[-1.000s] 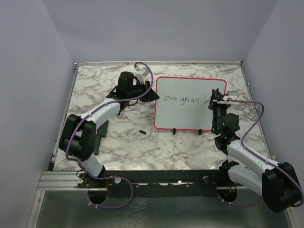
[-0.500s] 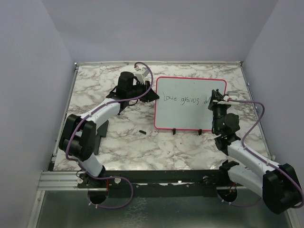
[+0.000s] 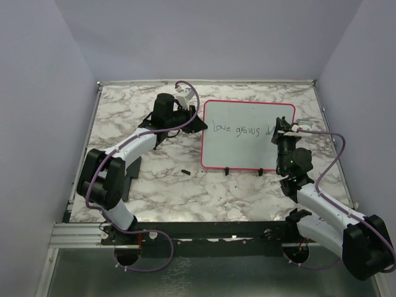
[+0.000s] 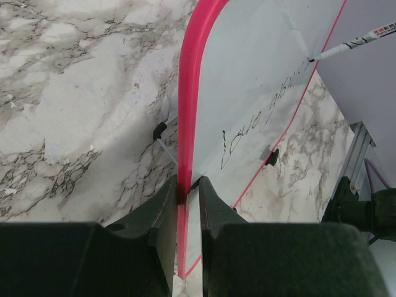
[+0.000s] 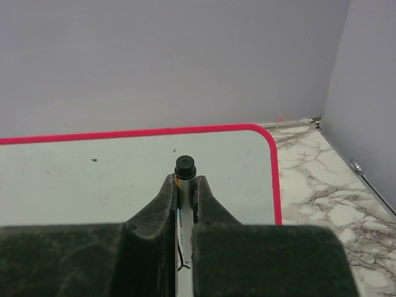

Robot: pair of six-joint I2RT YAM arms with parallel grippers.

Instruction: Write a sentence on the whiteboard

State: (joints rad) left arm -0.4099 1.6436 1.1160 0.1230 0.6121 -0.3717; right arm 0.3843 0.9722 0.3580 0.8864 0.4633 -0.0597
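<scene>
The whiteboard (image 3: 247, 145), white with a pink frame, stands on the marble table. A sentence (image 3: 238, 129) in thin dark marker runs across it, reading about "Love grows d". My left gripper (image 3: 200, 122) is shut on the board's left edge; in the left wrist view its fingertips (image 4: 184, 193) pinch the pink frame of the whiteboard (image 4: 247, 80). My right gripper (image 3: 278, 132) is at the board's right part, shut on a white marker (image 5: 185, 176) with a black end, in front of the whiteboard (image 5: 93, 179). The marker (image 4: 356, 42) has its tip on the board near the end of the sentence (image 4: 266, 114).
A small black cap-like piece (image 3: 185, 170) lies on the table (image 3: 124, 111) left of the board's near corner. Two black clips (image 3: 229, 171) (image 3: 262, 171) sit on the board's near edge. Walls close in on three sides, and a metal rail runs along the front.
My right gripper with the marker has stayed at the end of the writing. The left arm and the board have not moved.
</scene>
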